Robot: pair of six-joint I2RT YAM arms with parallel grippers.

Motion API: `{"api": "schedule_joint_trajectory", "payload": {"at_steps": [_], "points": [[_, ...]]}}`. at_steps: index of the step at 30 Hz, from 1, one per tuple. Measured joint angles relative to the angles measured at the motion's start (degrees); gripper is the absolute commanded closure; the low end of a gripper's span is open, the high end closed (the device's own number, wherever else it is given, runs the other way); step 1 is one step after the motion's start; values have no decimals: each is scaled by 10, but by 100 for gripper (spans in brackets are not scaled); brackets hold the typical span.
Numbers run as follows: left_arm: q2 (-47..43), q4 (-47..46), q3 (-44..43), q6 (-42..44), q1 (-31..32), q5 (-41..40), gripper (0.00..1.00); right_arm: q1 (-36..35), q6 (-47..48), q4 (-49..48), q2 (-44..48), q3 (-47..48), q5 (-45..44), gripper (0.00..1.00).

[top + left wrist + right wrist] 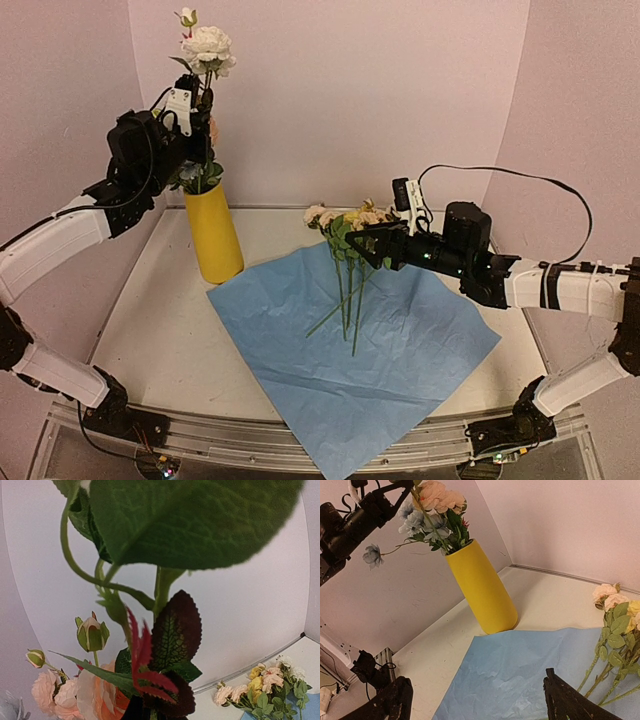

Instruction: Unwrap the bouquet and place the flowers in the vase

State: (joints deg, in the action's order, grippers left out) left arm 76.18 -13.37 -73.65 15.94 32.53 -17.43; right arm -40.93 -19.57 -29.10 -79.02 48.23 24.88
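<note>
Flowers point(338, 222) just beside right claw point(362, 250)

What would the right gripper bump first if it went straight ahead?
Probably the blue paper spread in front of the right gripper; past that, the yellow vase. Depth is hard to judge.

Flowers point(615, 627) cropped at right edge

A white table point(160, 320) fills the floor of the scene. Above its far-left corner stand peach blooms point(440, 495) and pale blue blooms point(412, 522) with dark red leaves point(175, 630). Pale pink walls point(350, 90) rise behind the table. A metal rail point(240, 440) runs along its near edge.
</note>
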Motion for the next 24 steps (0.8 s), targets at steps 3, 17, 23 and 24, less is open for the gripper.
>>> {"api": "schedule_joint_trajectory", "payload": {"at_steps": [3, 17, 23, 24], "points": [[-5, -11, 23, -12, -3, -7, 100, 0, 0, 0, 0, 0, 0, 9], [-22, -78, 133, -112, -15, -55, 100, 0, 0, 0, 0, 0, 1, 9], [-22, -97, 162, -146, -16, -70, 100, -2, 0, 0, 0, 0, 0, 9], [-22, -97, 165, -150, -16, -72, 100, -2, 0, 0, 0, 0, 0, 8]]}}
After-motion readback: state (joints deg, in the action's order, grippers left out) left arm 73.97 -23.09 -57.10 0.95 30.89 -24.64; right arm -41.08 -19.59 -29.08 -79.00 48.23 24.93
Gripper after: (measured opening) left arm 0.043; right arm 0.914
